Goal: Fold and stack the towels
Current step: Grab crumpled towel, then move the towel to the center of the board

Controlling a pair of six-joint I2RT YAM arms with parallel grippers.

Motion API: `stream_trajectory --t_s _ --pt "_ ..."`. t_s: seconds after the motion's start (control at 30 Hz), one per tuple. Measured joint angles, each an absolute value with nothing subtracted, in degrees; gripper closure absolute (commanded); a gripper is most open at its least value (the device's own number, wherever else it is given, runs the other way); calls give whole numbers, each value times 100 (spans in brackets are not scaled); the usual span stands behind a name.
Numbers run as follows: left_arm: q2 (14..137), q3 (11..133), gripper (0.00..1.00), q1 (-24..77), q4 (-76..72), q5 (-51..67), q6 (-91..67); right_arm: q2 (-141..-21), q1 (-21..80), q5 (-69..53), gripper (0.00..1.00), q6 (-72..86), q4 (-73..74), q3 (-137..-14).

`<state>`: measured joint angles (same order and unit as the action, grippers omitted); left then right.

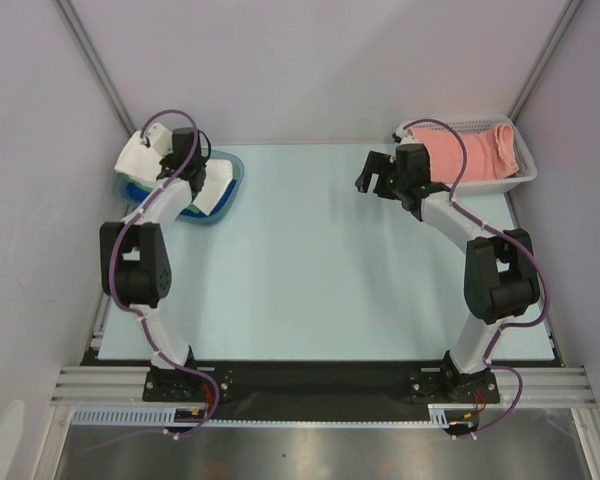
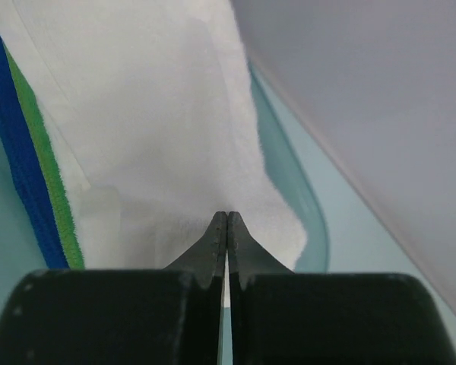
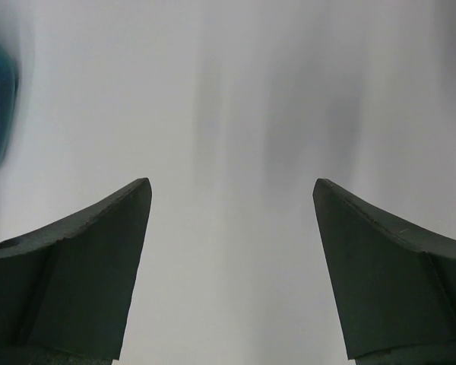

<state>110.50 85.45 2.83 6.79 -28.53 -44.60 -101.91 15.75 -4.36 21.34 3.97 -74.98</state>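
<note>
Surface (image 1: 310,270): one, pale blue-green, walled on three sides.
Arms: two, left arm (image 1: 135,265) reaching to the far left corner, right arm (image 1: 500,275) bent toward the far right.
Basket (image 1: 528,162): one, white, perforated, at the far right corner.
Tray (image 1: 235,178): one, blue, at the far left corner.
Pink towel (image 1: 465,150): one, salmon, bunched inside the basket, draped toward its right end.
White towel (image 2: 159,114): topmost in the tray, showing on both sides of the left wrist from above; one cloth or two, cannot tell.
Green towel (image 2: 42,152): one, only an edge showing under the white.
Blue towel (image 2: 15,152): one, only an edge, just beside the green and lower in the pile.
Left claw (image 2: 226,217): clenched, fingers pressed together, tips against the white towel; whether cloth sits pinched between them, cannot tell.
Right claw (image 1: 377,175): released, fingers spread wide, nothing between them, above the surface just left of the basket.
</note>
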Motion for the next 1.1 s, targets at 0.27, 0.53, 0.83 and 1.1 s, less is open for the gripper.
stream_trajectory --t_s 0.27,0.53,0.83,1.1 --pt "9579 7432 100 552 -733 -2982 -4191 -10191 1708 -390 8 2084 397 -7502" --pt "8757 6716 100 1354 -1599 -3354 -3428 -10191 1846 -353 8 2043 399 -7570" --pt "8309 7734 100 2423 -2259 -3573 -1865 -10191 1953 -362 8 2040 397 -7752" --pt "8029 9218 100 3415 -2187 -3216 -974 -9776 2053 -174 8 2073 602 -7806"
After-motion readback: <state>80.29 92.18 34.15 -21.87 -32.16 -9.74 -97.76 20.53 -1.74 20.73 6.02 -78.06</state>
